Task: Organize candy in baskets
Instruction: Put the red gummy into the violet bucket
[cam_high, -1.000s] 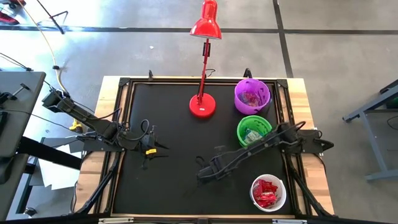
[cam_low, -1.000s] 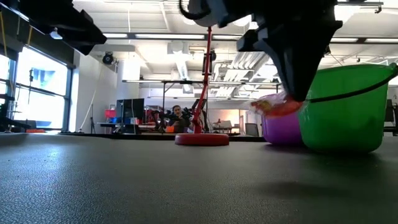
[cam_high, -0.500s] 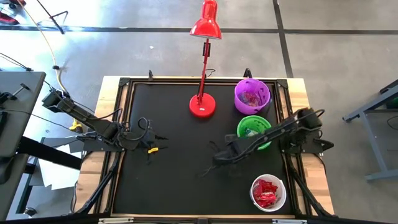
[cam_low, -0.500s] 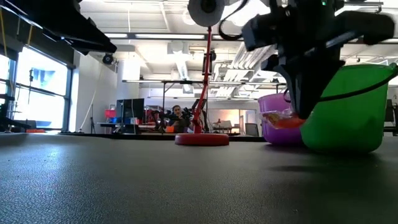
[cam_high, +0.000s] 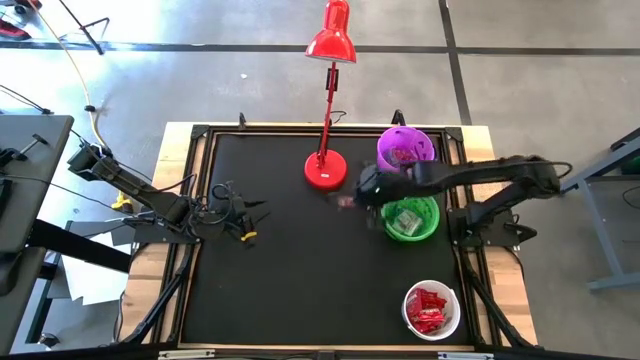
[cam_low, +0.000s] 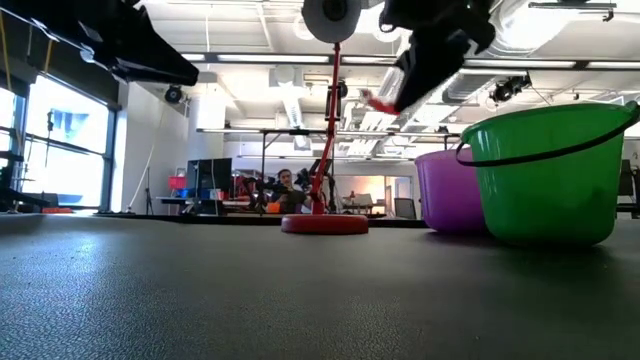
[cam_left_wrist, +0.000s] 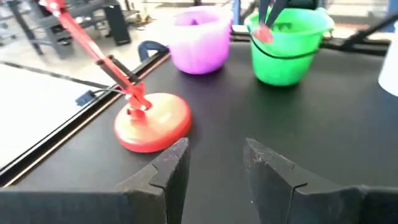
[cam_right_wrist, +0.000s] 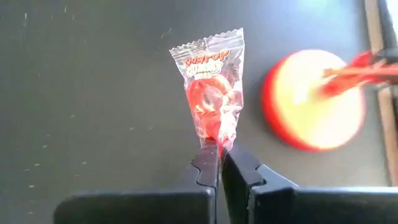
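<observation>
A red gummy-ring candy (cam_right_wrist: 211, 93) in a clear crinkly wrapper dangles above the mat near the lamp base (cam_right_wrist: 314, 99), pinched at one end seam by the right gripper (cam_right_wrist: 220, 149). It looks light, floppy and slippery, so the seam seems the sensible hold. The left gripper (cam_left_wrist: 214, 158) waits, fingers parted.

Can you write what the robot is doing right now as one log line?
right gripper: shut on red candy, lifted near green basket | left gripper: open, waiting

The desk's (cam_high: 280, 300) middle and 6-to-9 o'clock area lie bare. Obstacles crowd 12 to 4 o'clock: red lamp base (cam_high: 325, 170), purple basket (cam_high: 405, 152), green basket (cam_high: 411, 217), white basket (cam_high: 431, 308).
</observation>
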